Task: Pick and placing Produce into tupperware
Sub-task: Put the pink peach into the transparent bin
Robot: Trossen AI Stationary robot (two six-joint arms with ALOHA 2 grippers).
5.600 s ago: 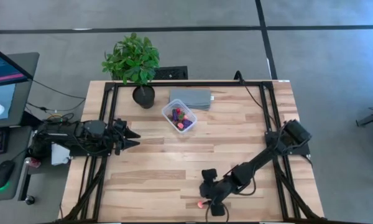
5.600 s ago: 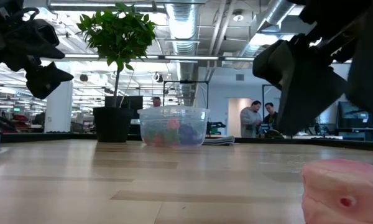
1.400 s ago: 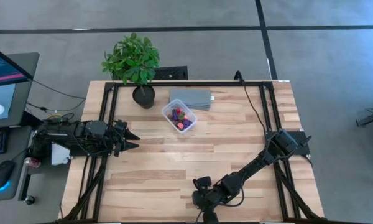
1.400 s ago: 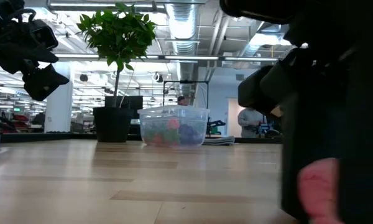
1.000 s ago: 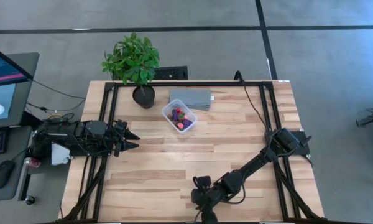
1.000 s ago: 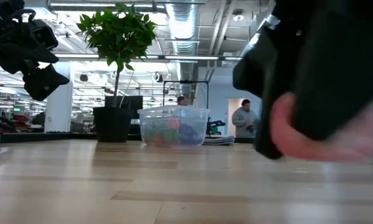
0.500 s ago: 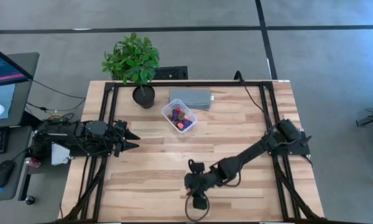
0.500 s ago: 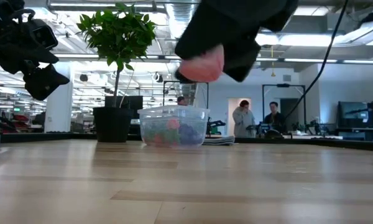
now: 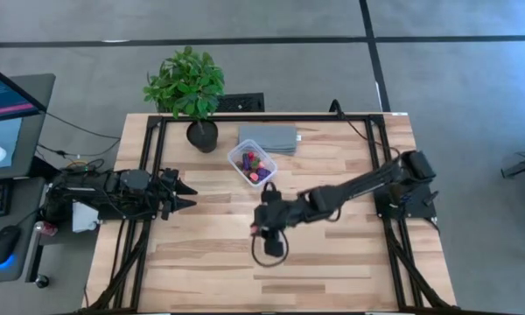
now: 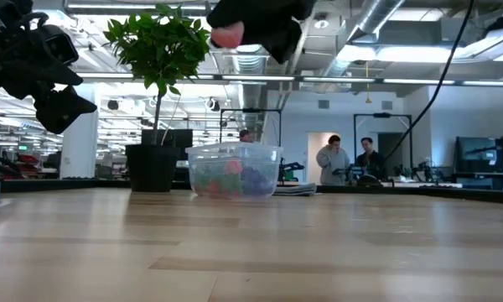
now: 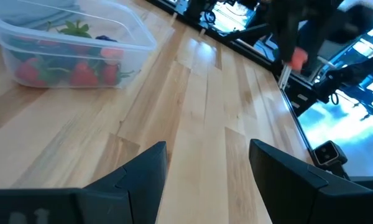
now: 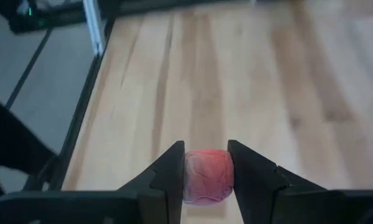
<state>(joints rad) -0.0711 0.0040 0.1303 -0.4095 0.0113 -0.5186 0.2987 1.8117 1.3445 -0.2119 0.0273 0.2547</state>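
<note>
Right gripper pinching a pale pink fruit piece between both fingers, held in the air well clear of the wood; in the high view it sits just in front of the tupperware, toward the table's near edge, not over the box; low view shows the pink piece up high, above and slightly left of the tupperware.

Tupperware rests on the table near the far edge, upright, no lid on it; the rest of the produce inside it: red strawberry-like pieces with green tops, one dark bluish piece; grey slab just behind the tupperware, potted plant to its left.

Left gripper hovers left of the tupperware, well apart from it; fingers spread, nothing between them.
</note>
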